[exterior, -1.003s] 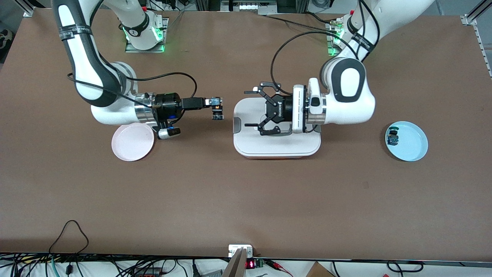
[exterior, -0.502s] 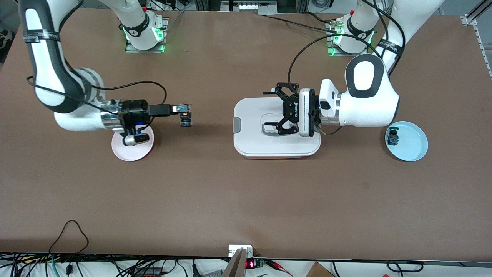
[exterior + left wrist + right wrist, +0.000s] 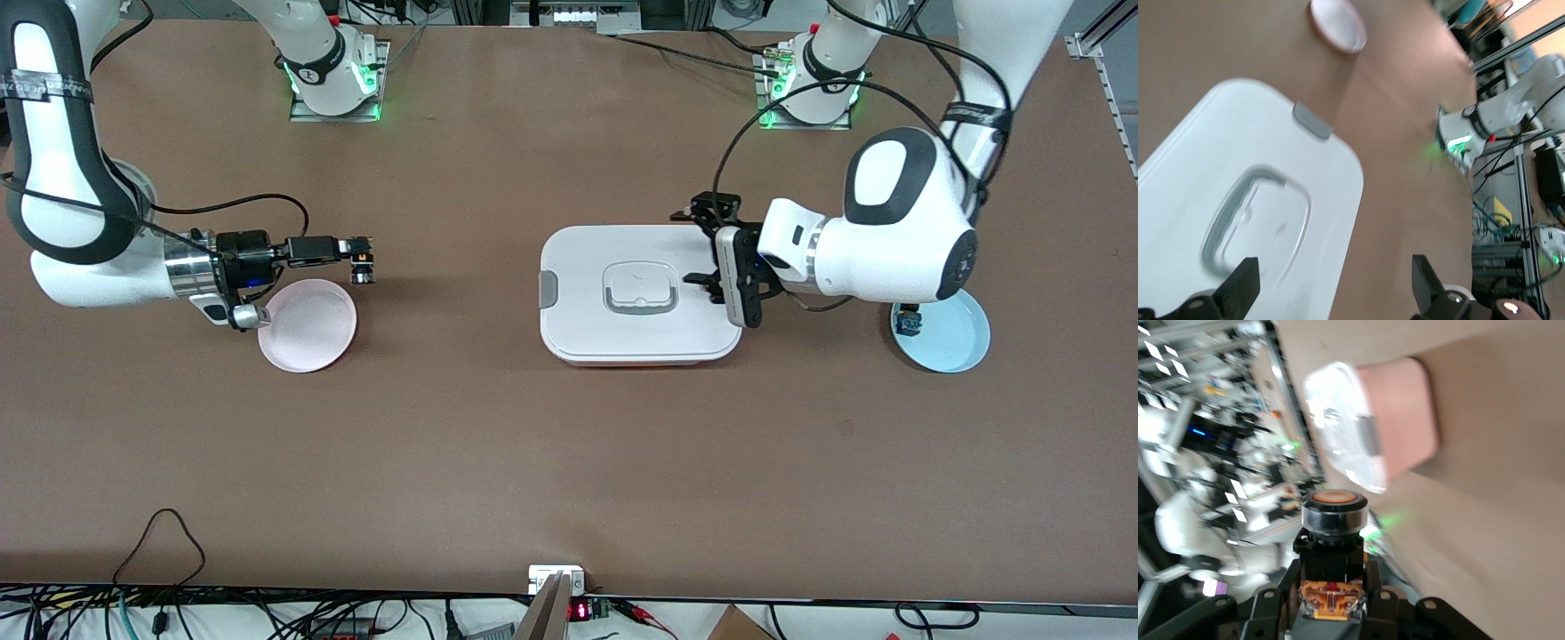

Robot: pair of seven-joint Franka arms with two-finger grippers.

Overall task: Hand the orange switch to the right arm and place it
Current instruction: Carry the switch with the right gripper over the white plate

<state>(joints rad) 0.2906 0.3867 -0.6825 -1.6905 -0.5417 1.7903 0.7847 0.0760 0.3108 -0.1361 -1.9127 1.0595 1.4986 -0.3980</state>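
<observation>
The orange switch (image 3: 363,268), a stubby black part with an amber base, is held by my right gripper (image 3: 359,252), which is shut on it. They hang over the table just past the rim of the pink plate (image 3: 307,324), on the side toward the white box. The right wrist view shows the orange switch (image 3: 1333,540) clamped between the fingers, its round orange cap pointing away from the right gripper (image 3: 1333,603). My left gripper (image 3: 699,247) is open and empty over the white box's lid (image 3: 587,329), at the edge toward the left arm's end. The left gripper (image 3: 1335,293) spans the lid (image 3: 1218,153) edge.
A light blue plate (image 3: 960,347) lies toward the left arm's end of the table, partly under that arm, with a small blue-and-green component (image 3: 907,320) on it. The white box stands mid-table. The pink plate (image 3: 1338,23) shows empty.
The right arm drew back toward its own end with the switch, from near the box to beside the pink plate. The left gripper pulled back from over the lid's handle to the lid's edge.
</observation>
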